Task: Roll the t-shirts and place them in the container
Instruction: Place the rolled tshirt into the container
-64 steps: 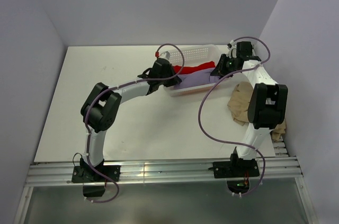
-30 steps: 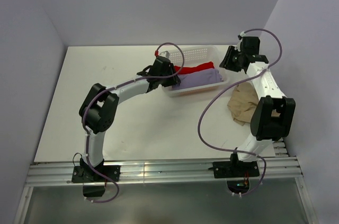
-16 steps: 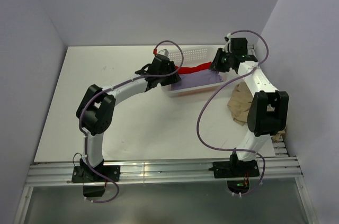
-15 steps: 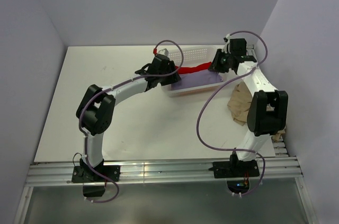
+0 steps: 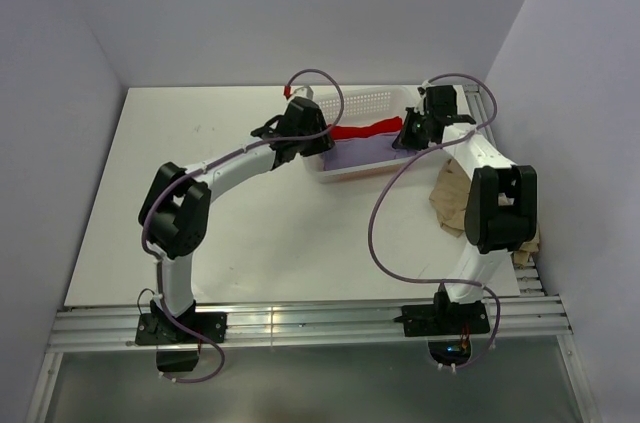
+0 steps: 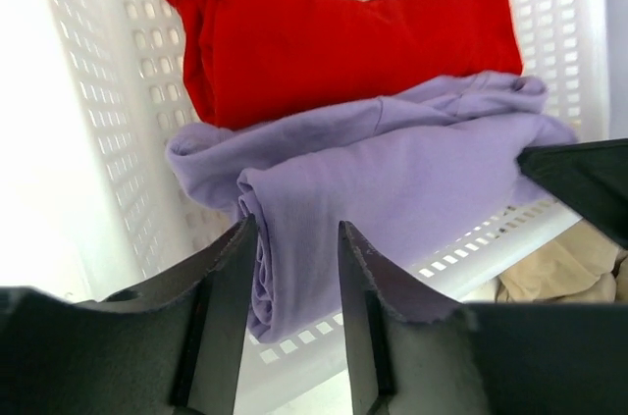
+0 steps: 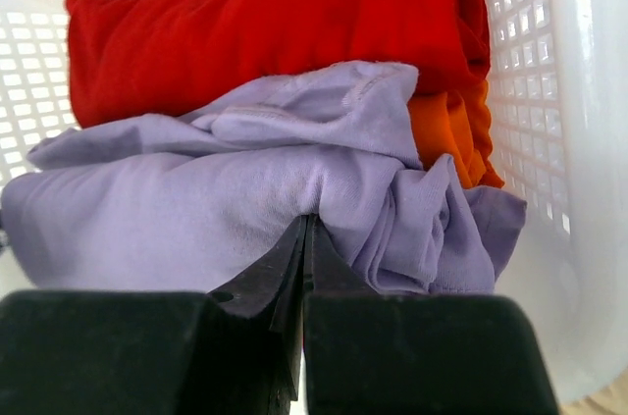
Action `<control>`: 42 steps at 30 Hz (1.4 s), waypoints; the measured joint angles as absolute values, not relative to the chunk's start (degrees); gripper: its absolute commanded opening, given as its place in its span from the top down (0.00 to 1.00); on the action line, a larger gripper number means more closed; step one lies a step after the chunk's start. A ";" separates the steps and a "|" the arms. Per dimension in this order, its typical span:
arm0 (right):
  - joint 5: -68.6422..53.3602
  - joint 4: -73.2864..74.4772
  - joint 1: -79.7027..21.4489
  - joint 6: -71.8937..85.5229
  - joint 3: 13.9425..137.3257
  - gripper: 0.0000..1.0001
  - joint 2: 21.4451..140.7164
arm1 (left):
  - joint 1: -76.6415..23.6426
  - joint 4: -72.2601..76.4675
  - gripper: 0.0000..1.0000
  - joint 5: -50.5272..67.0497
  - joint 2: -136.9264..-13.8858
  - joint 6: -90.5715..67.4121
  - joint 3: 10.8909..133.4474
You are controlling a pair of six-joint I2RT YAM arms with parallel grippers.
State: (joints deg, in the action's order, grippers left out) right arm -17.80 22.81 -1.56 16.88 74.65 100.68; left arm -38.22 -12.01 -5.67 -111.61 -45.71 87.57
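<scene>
Risk: the right gripper [image 7: 304,222] may have caught only a thin fold, or none, so the purple shirt [image 7: 186,204] slips out. The red shirt [image 7: 265,32] touching it beyond the tips could drag along.
Right gripper: pressed together at the purple shirt's near edge; cannot tell whether cloth is caught.
Left gripper [image 6: 296,231]: half spread, empty, purple shirt just ahead.

The basket [image 6: 93,140] walls hem the shirts [image 6: 422,189]; top open.
</scene>
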 measured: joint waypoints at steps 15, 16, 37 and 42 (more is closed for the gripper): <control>-17.37 23.57 -1.58 17.15 75.13 0.85 101.23 | -38.22 -15.92 0.71 -8.56 -110.39 -45.45 90.67; -17.37 23.92 -1.58 17.12 75.33 0.85 100.88 | -38.22 -15.92 0.71 -8.34 -110.04 -45.41 90.72; -12.40 25.74 -0.75 18.44 77.23 0.93 98.35 | -39.83 -14.20 0.77 -0.75 -117.49 -45.87 96.57; -12.08 24.80 0.47 19.27 77.23 0.95 102.15 | -39.00 -13.65 0.79 -0.97 -120.31 -47.79 95.18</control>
State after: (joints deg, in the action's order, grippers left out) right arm -12.08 24.80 0.47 19.27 77.23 102.15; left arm -39.00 -13.65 -0.97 -120.31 -47.79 95.18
